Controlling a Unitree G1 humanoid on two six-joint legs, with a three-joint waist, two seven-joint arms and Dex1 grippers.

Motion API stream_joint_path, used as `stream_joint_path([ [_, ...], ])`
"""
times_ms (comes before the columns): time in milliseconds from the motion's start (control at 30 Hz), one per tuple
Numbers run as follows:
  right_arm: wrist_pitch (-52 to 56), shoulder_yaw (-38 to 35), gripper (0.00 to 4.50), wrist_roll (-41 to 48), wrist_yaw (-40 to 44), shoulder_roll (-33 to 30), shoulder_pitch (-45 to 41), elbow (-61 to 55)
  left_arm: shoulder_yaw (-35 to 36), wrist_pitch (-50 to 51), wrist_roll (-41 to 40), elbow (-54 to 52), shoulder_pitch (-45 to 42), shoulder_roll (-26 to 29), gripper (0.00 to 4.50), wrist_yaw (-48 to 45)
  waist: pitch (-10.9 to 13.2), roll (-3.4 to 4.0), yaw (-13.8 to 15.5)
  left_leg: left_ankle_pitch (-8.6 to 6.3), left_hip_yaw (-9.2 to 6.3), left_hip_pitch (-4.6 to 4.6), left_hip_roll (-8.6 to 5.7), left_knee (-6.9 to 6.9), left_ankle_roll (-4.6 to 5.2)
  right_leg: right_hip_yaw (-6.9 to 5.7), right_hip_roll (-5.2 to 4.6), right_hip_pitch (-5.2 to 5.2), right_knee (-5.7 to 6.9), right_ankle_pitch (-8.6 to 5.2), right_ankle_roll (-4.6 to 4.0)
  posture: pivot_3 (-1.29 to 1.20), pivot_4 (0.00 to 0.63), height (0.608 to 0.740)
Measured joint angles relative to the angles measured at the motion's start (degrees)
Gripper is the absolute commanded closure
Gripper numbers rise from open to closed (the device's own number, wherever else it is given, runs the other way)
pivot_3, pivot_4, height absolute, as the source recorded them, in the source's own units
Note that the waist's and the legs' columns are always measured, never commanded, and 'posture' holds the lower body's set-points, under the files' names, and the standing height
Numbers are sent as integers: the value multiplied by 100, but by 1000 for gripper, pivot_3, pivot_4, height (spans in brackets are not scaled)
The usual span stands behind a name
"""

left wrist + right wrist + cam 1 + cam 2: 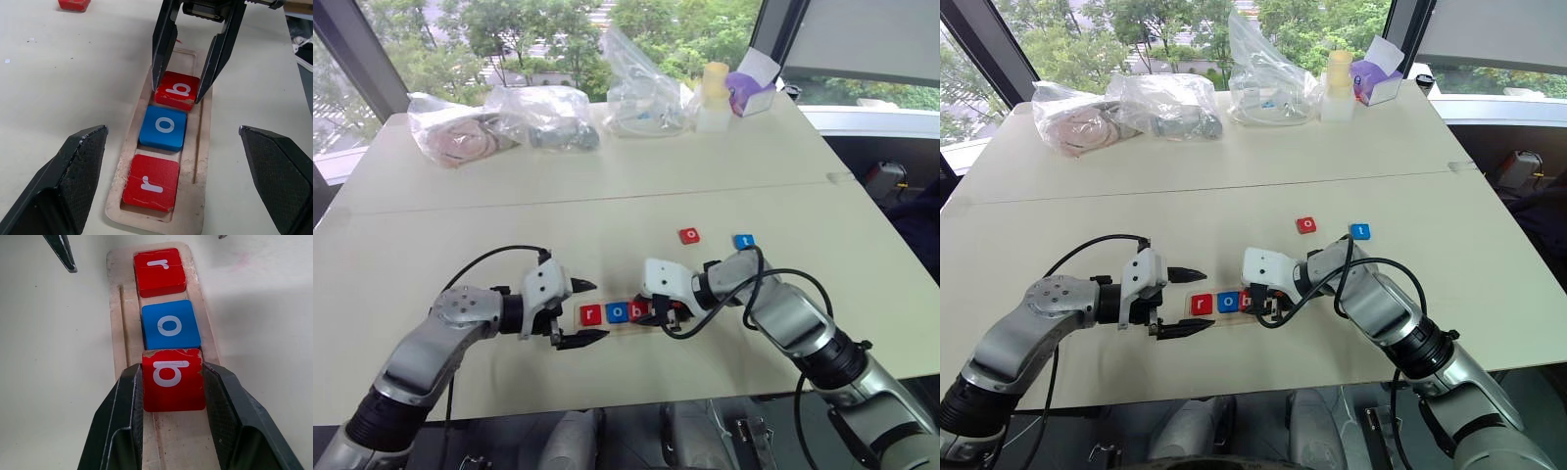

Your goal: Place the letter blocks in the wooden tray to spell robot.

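right now the long pale wooden tray (195, 161) lies low in the middle of the head views, on the cream worktop (607, 196), between the two grippers. its slot holds three small square letter blocks in a row: the red r block (150, 182) at the end nearest the left gripper (580, 312), the blue o block (163, 127) a small gap away from it, then the red b block (172, 378). the right gripper (172, 382) is clamped on that b block, one black finger against each side, the block sitting in the slot just beside the blue o. the left gripper hangs at the r end of the tray with its jaws spread wide, touching nothing.

the head views add what the wrist views leave out: a second red o block (689, 235) and a blue t block (743, 240) lying loose on the worktop right of centre, well apart from the tray, and clear plastic bags (548, 116) with a small bottle (713, 96) and a purple box (751, 95) along the upper edge. the wrist views give the close grip and the letters plainly.
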Motion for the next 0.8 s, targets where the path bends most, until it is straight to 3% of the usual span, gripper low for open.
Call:
stream_joint_path([
  [33, -1, 2, 3344, 0, -1, 0, -7, 0, 0, 2, -1, -2, 0, 0, 0, 16, 0, 0, 0, 0, 0, 0, 0, 0, 0, 0, 1, 0, 0, 0, 0, 0, 150, 740],
  [67, -4, 3, 2326, 0, -2, 0, -16, 0, 0, 4, -3, -2, 0, 0, 0, 26, 0, 0, 1, 0, 0, 0, 0, 0, 0, 0, 1, 0, 0, 0, 0, 0, 150, 740],
  [133, -5, 3, 1467, 0, -5, 0, -26, 0, 0, 6, -4, -3, 0, 0, 0, 34, 0, 0, 3, 0, 0, 0, 0, 0, 0, 0, 2, 0, 0, 0, 0, 0, 150, 740],
  [200, -5, 4, 283, 0, -16, 0, -26, 0, 1, 6, -5, -4, 1, 0, 0, 39, 0, 0, 3, 0, 0, 0, 0, 0, 0, 0, 2, 0, 0, 0, 0, 0, 150, 740],
  [233, -5, 4, 48, 0, -23, 0, -26, 0, 1, 6, -5, -5, 1, 0, 0, 41, 0, 0, 2, 0, 0, 0, 0, 0, 0, 0, 2, 0, 0, 0, 0, 0, 150, 740],
  [800, -80, -33, 48, 5, -166, -45, -204, 277, 0, 33, -11, -14, -4, 0, 0, 72, 0, -1, 3, 0, 0, 0, 0, 0, 0, 0, 1, 1, -1, 0, 0, 0, 150, 740],
])
